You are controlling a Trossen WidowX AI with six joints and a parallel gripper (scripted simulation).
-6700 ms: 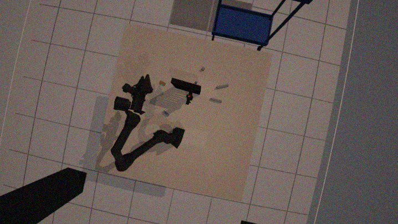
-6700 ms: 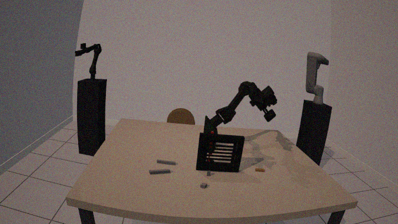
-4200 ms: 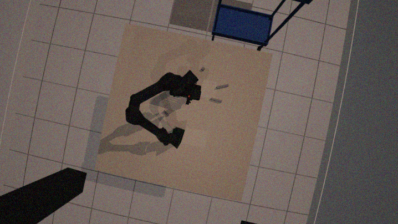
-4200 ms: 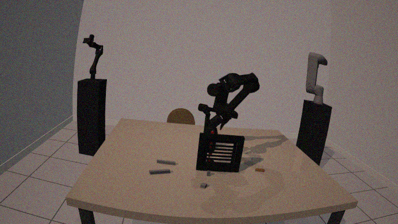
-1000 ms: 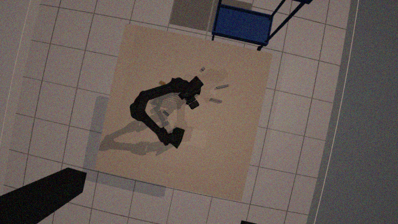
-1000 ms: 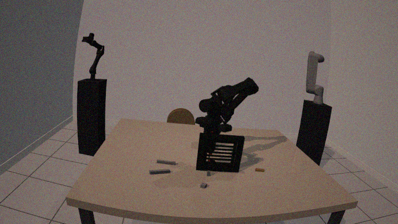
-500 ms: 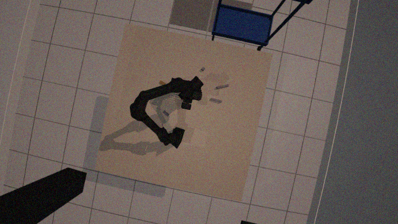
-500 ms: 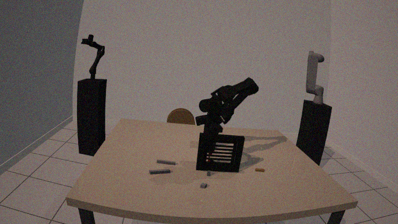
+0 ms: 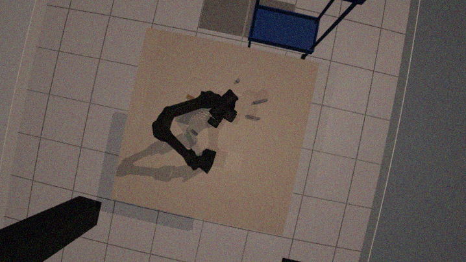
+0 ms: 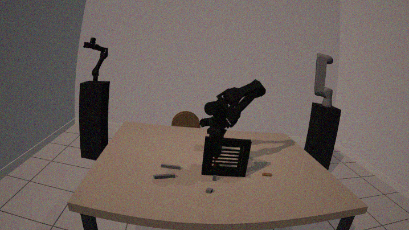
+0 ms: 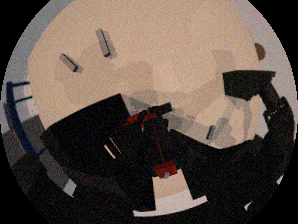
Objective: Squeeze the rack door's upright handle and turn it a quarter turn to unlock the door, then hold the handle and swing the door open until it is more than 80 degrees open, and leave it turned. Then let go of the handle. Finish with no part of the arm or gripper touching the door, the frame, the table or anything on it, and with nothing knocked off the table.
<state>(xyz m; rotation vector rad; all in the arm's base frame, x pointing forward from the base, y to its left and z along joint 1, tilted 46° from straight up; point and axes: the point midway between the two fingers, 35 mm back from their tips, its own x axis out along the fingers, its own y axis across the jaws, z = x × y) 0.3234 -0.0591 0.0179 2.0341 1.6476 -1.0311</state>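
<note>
No text, label, brand, number or sign can be read in the top, exterior or wrist view.

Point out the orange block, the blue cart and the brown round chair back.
Orange block [image 9: 189, 96] [image 10: 266, 174]: top, exterior; its upper face.
Blue cart [image 9: 283, 29]: top; blue panel.
Chair back [image 10: 185, 119]: exterior; middle.
</note>
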